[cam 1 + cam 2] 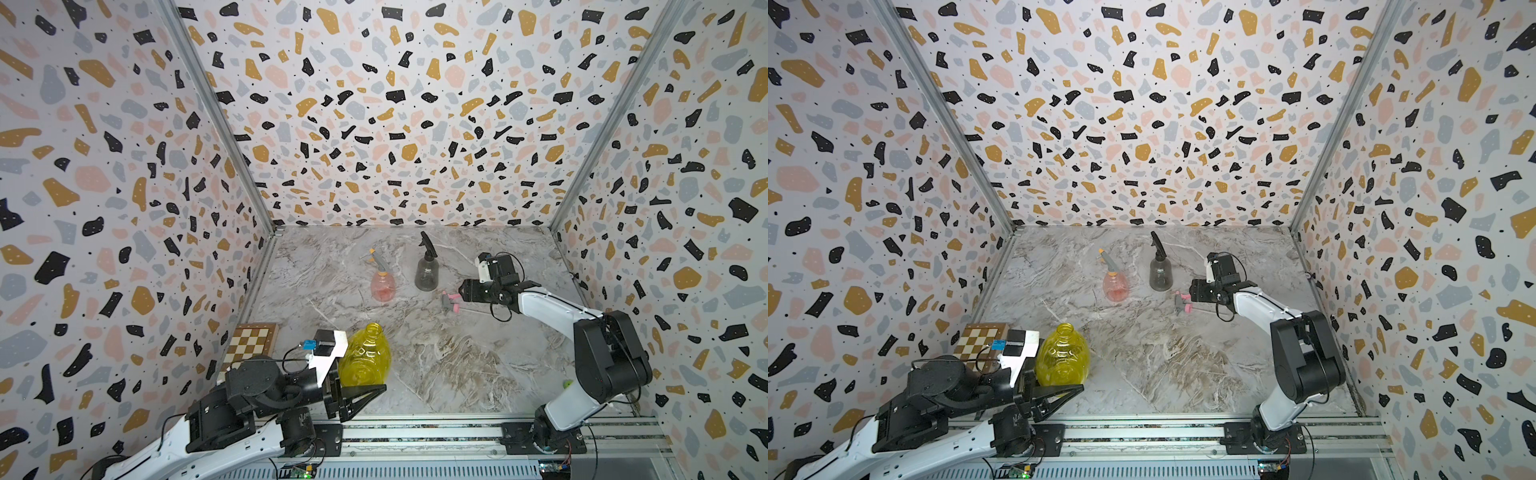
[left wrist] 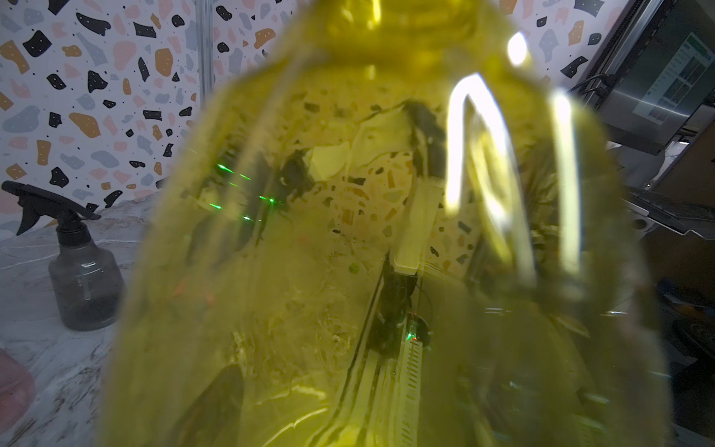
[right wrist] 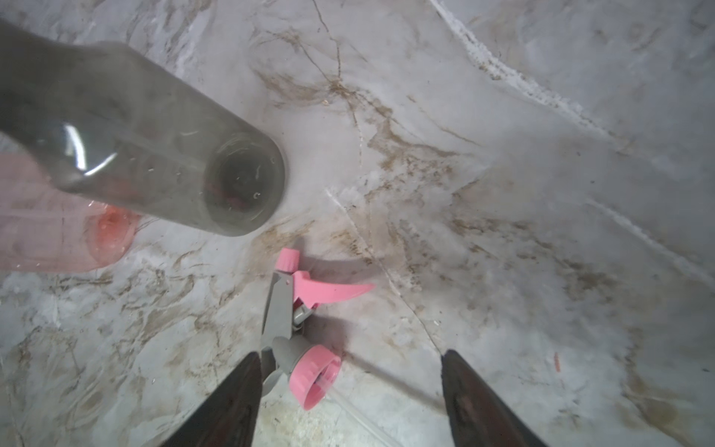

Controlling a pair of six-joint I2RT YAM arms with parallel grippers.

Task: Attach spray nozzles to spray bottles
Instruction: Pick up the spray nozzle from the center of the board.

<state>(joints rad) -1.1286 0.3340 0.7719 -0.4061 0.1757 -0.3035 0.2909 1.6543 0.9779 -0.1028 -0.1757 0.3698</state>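
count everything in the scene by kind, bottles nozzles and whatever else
spray bottles: 3 (pink bottle, dark grey bottle, yellow bottle)
spray nozzles: 3 (grey-and-orange nozzle, black nozzle, grey-and-pink nozzle)
chessboard: 1
total: 7

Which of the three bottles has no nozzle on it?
The yellow bottle: its neck is bare. The pink bottle wears a grey-and-orange nozzle, the dark grey bottle a black nozzle.
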